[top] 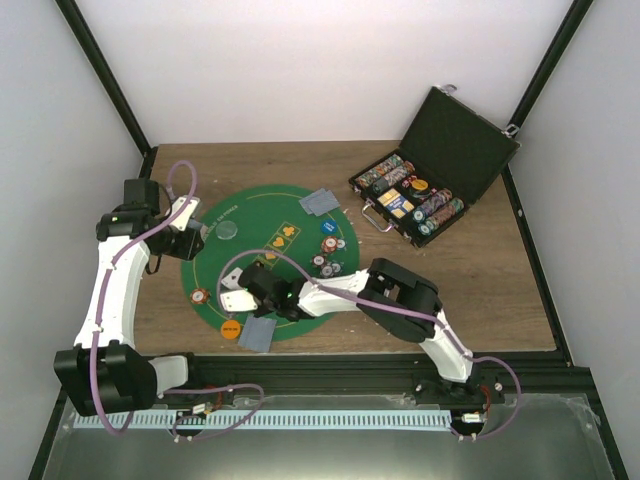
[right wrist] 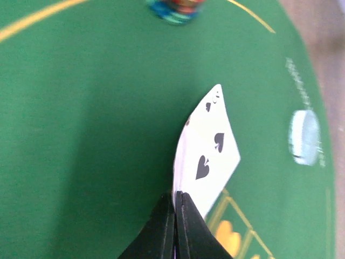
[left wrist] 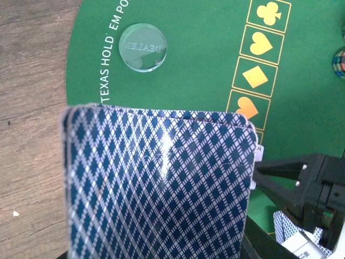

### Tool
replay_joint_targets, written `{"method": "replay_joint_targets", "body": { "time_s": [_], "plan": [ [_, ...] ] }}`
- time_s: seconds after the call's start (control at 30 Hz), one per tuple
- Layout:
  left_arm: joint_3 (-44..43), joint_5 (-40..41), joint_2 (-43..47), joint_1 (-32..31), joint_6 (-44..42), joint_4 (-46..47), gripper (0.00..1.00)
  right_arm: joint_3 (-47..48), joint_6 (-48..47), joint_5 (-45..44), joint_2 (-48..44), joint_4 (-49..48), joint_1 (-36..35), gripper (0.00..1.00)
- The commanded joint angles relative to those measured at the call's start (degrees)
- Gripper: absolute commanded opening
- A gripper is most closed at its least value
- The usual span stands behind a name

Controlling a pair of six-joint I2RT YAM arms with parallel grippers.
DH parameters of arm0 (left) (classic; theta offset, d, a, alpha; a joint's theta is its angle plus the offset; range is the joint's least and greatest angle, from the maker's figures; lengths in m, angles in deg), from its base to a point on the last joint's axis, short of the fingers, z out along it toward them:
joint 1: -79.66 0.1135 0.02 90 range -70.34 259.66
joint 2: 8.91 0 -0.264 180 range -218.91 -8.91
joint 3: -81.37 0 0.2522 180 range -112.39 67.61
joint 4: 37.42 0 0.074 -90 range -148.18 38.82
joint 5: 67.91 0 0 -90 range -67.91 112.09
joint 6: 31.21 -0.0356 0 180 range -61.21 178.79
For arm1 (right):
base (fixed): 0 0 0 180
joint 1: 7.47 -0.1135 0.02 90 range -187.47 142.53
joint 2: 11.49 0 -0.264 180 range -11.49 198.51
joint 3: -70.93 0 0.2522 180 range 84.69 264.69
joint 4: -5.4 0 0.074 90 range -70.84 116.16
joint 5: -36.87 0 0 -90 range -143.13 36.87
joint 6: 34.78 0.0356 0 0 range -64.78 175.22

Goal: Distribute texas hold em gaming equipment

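Observation:
My left gripper (top: 193,240) hangs over the left rim of the green mat (top: 290,215), shut on a deck of blue-diamond-backed playing cards (left wrist: 161,189) that hides its fingers in the left wrist view. My right gripper (right wrist: 175,195) is shut on a single playing card (right wrist: 207,154) with black spade pips, held edge-up above the mat's near left part (top: 238,295). Face-down cards lie at the far side (top: 320,202) and the near edge (top: 257,335). Striped poker chips (top: 326,264) cluster on the mat's right part, with one chip (top: 200,296) at the left and an orange disc (top: 230,328) nearby.
A clear dealer button (left wrist: 142,46) lies on the mat's left part, also seen as the dealer button (right wrist: 304,137) in the right wrist view. The open black case (top: 440,180) with rows of chips stands at the back right. The right gripper's black fingers (left wrist: 302,183) show beside the deck.

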Motion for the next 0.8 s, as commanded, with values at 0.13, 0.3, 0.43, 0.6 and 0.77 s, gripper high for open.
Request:
{"method": "replay_joint_targets", "body": {
  "time_s": [0.13,0.3,0.43,0.6,0.77],
  "plan": [
    [-0.07,-0.74,1.0,0.39,-0.06,0.86,0.37,-0.93,1.6,11.26,-1.78,6.14,-0.82,0.01],
    [0.43,-0.72,1.06,0.4,-0.23,0.74,0.37,1.35,2.66,11.69,-0.61,9.07,-0.73,0.01],
    [0.51,-0.74,1.28,0.38,-0.33,0.47,0.37,4.35,4.96,8.54,1.27,11.62,0.16,0.01],
    [0.54,-0.79,1.33,0.38,-0.32,0.51,0.37,3.44,2.25,8.93,1.03,11.0,0.55,0.01],
    [0.78,-0.7,1.64,0.37,-0.52,0.56,0.37,3.93,-0.87,8.23,1.5,10.04,0.84,0.01]
  ]
}}
